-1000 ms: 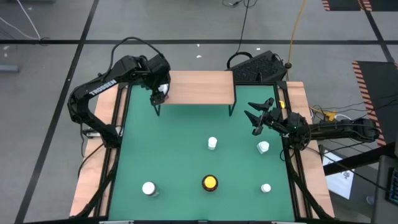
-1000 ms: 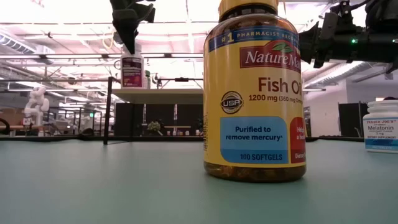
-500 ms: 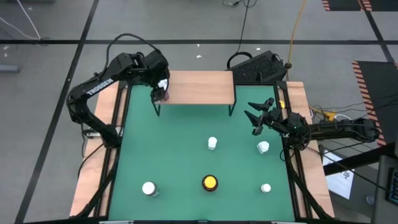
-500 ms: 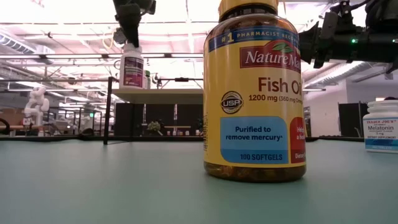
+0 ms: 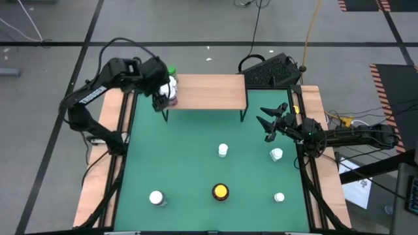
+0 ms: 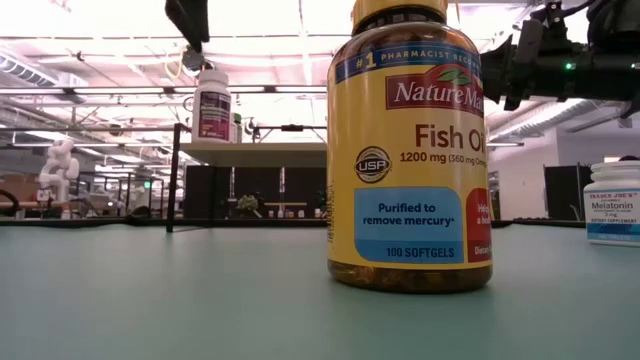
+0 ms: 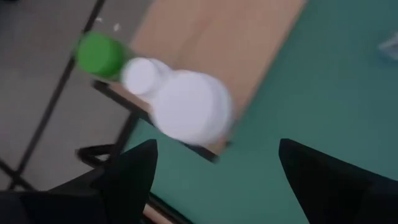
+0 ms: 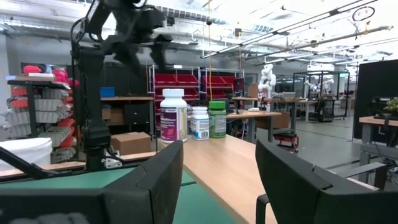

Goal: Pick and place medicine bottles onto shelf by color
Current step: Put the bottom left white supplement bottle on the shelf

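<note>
High view: the left gripper [image 5: 159, 93] hangs just off the left end of the shelf [image 5: 209, 91], jaws spread wide and holding nothing. Three bottles stand upright in a cluster on that left end: a white bottle with a maroon label [image 5: 172, 93] nearest the front edge, a smaller white bottle [image 7: 140, 74] behind it, and a green-capped bottle [image 5: 172, 70] at the back corner. The left wrist view looks down on their caps, with the large white cap [image 7: 191, 106] between and beyond the two fingers, not touched by either.

Five bottles remain on the green table [image 5: 189, 163]: a white one near the middle [image 5: 223, 151], a white one towards the right edge [image 5: 276, 155], the amber fish oil bottle [image 5: 221, 191] at the front centre, and white ones by the front left [image 5: 156, 197] and front right [image 5: 279, 196]. All stand upright, long axes vertical.

The right gripper [image 5: 274, 121], fingers parted and empty, waits over the right side of the table, with the right-edge bottle just in front of it. That arm is idle; the left arm is well apart from every loose bottle.
</note>
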{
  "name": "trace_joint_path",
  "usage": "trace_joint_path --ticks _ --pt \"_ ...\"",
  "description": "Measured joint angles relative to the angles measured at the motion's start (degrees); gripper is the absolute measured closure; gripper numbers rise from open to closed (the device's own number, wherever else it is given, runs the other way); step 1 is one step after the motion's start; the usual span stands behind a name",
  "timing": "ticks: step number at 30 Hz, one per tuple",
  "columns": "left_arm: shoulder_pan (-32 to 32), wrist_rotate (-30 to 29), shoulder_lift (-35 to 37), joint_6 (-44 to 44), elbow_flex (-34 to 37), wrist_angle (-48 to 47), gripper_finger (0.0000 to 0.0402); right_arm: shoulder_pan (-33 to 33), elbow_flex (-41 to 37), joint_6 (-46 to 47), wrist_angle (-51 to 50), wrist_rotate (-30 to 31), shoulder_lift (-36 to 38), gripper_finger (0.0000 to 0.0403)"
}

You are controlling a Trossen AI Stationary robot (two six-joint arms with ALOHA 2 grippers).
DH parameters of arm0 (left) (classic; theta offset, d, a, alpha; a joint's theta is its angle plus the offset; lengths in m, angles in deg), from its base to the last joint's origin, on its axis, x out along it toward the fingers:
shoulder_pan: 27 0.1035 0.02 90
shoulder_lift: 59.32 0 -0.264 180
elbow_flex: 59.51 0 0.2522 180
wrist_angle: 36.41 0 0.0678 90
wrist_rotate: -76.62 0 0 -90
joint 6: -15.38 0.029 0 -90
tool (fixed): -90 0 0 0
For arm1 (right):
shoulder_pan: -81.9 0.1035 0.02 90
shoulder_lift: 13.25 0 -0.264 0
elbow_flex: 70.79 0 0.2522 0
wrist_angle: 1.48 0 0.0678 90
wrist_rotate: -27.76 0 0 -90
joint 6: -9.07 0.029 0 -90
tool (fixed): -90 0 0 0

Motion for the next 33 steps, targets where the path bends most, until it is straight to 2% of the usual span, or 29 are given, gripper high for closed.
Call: trace_joint_path --ticks 6,12,16,20,25,30,33 --pt "-10.77 0.1 4.52 -8.99 5.42 1.89 0.0062 0.02 -0.01 1.48 0.44 -0.36 0.02 0.0204" --pt "-24.6 -0.58 7.73 -15.27 14.7 11.29 0.0062 0.04 1.41 3.37 -0.36 -4.91 -0.05 0.0204" --pt "-33.27 1.66 7.39 -19.48 20.59 12.78 0.0062 0.03 2.93 4.9 -2.4 -7.56 -1.78 0.0204" --pt "-40.13 5.03 6.59 -24.32 26.08 14.32 0.0062 1.07 5.32 6.55 -2.27 -9.11 -6.05 0.0204" --pt "-45.38 9.25 6.74 -30.4 31.01 17.62 0.0062 3.48 11.08 6.81 -2.36 -9.11 -14.21 0.0204" --pt "-50.75 14.73 6.85 -32.37 34.24 23.86 0.0062 5.36 17.78 5.09 -2.38 -9.17 -21.77 0.0204" --pt "-54.28 15.41 6.69 -32.31 35.77 27.23 0.0062 6.41 22.0 4.07 -2.53 -10.74 -26.12 0.0204"
